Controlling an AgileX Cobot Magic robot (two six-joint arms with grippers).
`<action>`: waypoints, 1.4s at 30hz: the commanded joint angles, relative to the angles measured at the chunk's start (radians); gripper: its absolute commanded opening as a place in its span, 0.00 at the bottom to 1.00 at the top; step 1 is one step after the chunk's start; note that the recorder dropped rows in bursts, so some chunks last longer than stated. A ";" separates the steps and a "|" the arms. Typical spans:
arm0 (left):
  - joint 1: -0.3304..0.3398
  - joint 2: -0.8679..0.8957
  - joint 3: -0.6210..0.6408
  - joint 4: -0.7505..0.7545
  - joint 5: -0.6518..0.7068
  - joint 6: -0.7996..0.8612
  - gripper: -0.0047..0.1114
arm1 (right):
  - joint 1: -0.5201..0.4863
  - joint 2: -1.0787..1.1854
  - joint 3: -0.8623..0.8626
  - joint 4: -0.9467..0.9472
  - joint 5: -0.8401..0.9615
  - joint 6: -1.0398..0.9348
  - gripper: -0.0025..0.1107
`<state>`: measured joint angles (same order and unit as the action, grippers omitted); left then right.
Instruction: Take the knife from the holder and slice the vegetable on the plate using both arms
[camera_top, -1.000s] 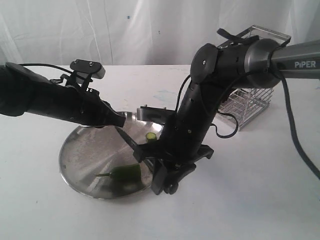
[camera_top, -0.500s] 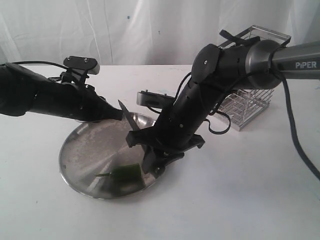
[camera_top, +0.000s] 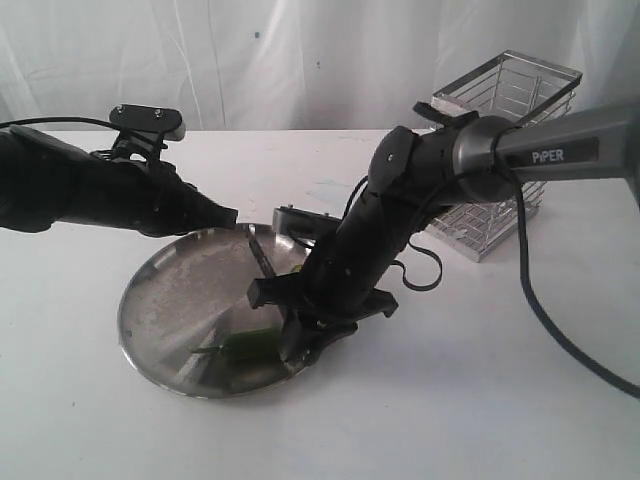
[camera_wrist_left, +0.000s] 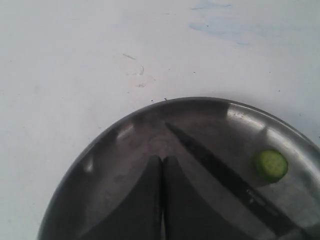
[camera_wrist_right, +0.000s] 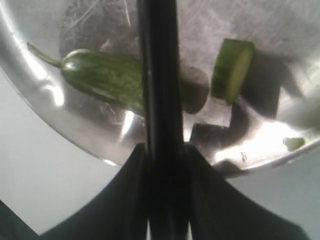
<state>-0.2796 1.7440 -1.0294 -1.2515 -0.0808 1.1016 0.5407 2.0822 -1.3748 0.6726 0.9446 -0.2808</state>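
The steel plate (camera_top: 165, 300) lies on the white table. A green chilli (camera_top: 243, 345) with its stem rests near the plate's front rim. My right gripper (camera_top: 292, 340) hangs just over that rim, shut on the black knife (camera_wrist_right: 157, 75). The blade (camera_top: 262, 258) stretches across the chilli (camera_wrist_right: 102, 77). A thick cut piece (camera_wrist_right: 231, 70) lies beside the blade, and a green round (camera_wrist_left: 271, 165) sits further back on the plate. My left gripper (camera_top: 228, 215) hovers over the plate's far left rim, shut and empty; its fingers (camera_wrist_left: 150, 200) are pressed together beside the blade (camera_wrist_left: 220, 175).
The silver wire-mesh holder (camera_top: 505, 150) stands at the back right, behind the right arm's grey PiPER link (camera_top: 560, 155). A cable (camera_top: 545, 320) trails from that arm across the table on the right. White cloth hangs behind the table.
The right arm has dropped lower and swung the knife down over the chilli. The left arm has drawn back a little to the left, still shut.
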 joint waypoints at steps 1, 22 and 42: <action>0.000 -0.005 0.006 -0.019 0.012 -0.005 0.04 | -0.004 -0.007 -0.027 0.005 0.039 -0.009 0.29; 0.000 -0.311 0.217 -0.107 -0.172 0.075 0.04 | -0.024 -0.326 0.122 -0.673 0.004 0.195 0.02; 0.000 -0.968 0.591 -0.285 -0.177 0.107 0.04 | -0.190 -1.182 0.820 -0.542 -0.889 0.227 0.02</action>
<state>-0.2796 0.8323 -0.4550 -1.5066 -0.2714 1.2065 0.3594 1.0412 -0.5930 0.1331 0.1081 -0.0485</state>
